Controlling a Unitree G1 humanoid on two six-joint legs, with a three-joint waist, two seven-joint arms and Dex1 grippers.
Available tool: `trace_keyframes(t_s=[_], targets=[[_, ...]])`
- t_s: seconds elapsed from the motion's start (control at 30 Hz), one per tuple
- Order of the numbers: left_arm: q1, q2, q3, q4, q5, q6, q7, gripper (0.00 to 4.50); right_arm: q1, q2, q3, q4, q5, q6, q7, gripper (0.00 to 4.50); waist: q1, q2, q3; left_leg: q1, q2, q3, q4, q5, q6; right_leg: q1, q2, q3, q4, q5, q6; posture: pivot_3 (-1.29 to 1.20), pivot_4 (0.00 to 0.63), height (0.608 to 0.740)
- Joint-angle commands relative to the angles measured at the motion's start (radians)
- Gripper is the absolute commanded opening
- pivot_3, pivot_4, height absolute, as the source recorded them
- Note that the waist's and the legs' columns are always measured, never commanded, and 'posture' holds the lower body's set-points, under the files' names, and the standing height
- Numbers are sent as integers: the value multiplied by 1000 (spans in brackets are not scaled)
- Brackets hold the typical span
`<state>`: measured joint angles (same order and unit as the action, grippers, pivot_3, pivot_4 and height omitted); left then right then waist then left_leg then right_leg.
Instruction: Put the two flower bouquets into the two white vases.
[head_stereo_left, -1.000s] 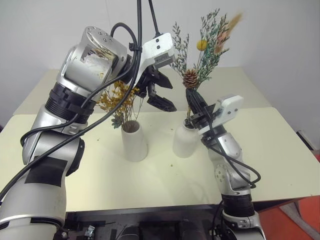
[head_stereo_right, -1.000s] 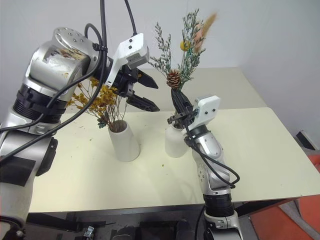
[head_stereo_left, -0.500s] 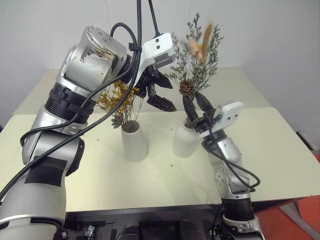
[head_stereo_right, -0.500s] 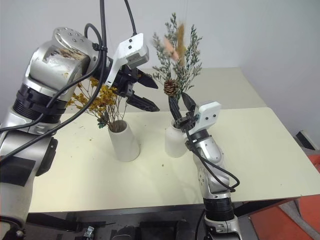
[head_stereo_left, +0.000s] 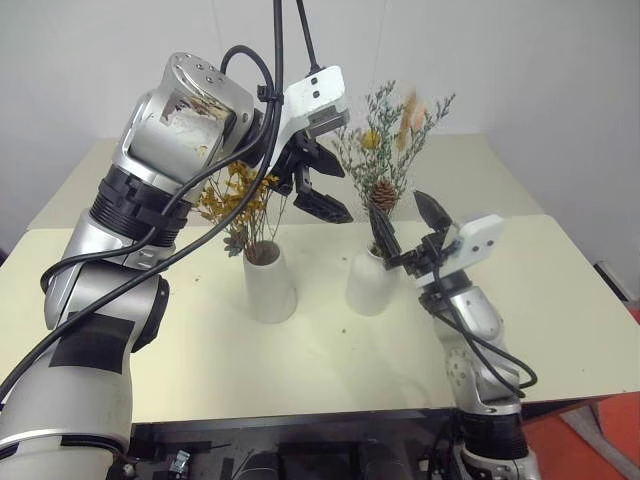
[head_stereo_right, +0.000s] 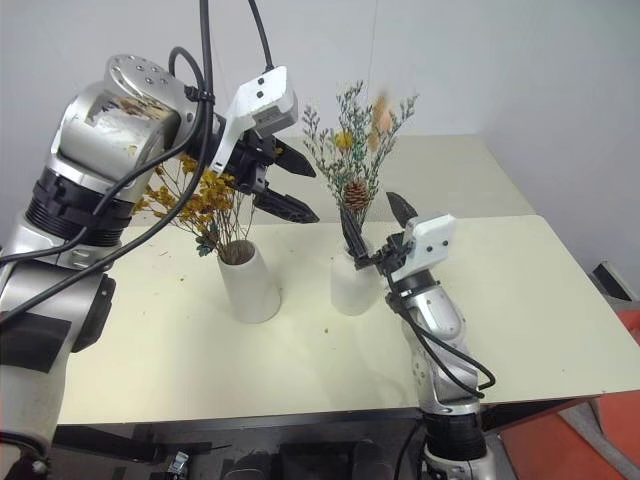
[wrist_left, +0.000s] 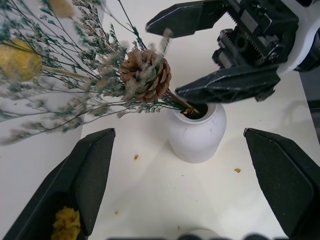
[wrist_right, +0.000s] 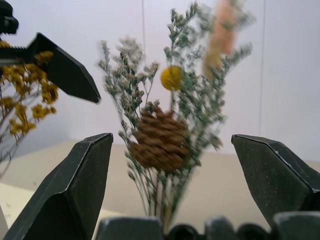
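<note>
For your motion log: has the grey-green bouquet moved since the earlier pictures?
Yes. The grey-green bouquet has dropped lower into the round vase; its cone now sits nearer the mouth.

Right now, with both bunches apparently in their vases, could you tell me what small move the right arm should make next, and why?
Probably draw the right gripper back, away from the rounded vase. Its fingers are open on either side of the grey-green bouquet, whose stems sit in the neck, so nothing is held. The yellow bouquet stands in the cone vase. Pulling straight back should avoid snagging the sprigs.
</note>
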<state>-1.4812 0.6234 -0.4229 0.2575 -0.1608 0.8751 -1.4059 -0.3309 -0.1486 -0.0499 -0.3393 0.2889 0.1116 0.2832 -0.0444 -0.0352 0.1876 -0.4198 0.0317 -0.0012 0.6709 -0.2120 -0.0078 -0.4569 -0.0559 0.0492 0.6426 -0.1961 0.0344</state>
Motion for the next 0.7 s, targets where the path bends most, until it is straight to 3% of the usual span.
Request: trace_keyframes(t_s=[0.03, 0.2, 0.4, 0.7], targets=[[-27, 5, 31, -1, -1, -15, 2, 4500, 25, -48, -38, -102, 51, 44, 23, 4473, -2, 0, 0, 0, 0, 0, 0, 0, 0, 0, 0, 0, 0, 0, 0, 0, 150, 740], [-28, 6, 42, 6, -1, -23, 10, 4500, 67, -154, -126, -152, 162, 148, 56, 4473, 0, 0, 0, 0, 0, 0, 0, 0, 0, 0, 0, 0, 0, 0, 0, 0, 150, 740], [-50, 8, 94, 21, -20, -23, 25, 4500, 38, -190, -149, -118, 187, 168, 64, 4473, -3, 0, 0, 2, 0, 0, 0, 0, 0, 1, 1, 1, 1, 0, 0, 0, 150, 740], [-95, 76, 273, 31, -87, -37, 57, 4500, -9, -241, -166, -39, 203, 171, 136, 4473, -2, 0, 0, 2, 0, 1, 0, 0, 0, 1, 1, 2, 1, 0, 0, 0, 150, 740]])
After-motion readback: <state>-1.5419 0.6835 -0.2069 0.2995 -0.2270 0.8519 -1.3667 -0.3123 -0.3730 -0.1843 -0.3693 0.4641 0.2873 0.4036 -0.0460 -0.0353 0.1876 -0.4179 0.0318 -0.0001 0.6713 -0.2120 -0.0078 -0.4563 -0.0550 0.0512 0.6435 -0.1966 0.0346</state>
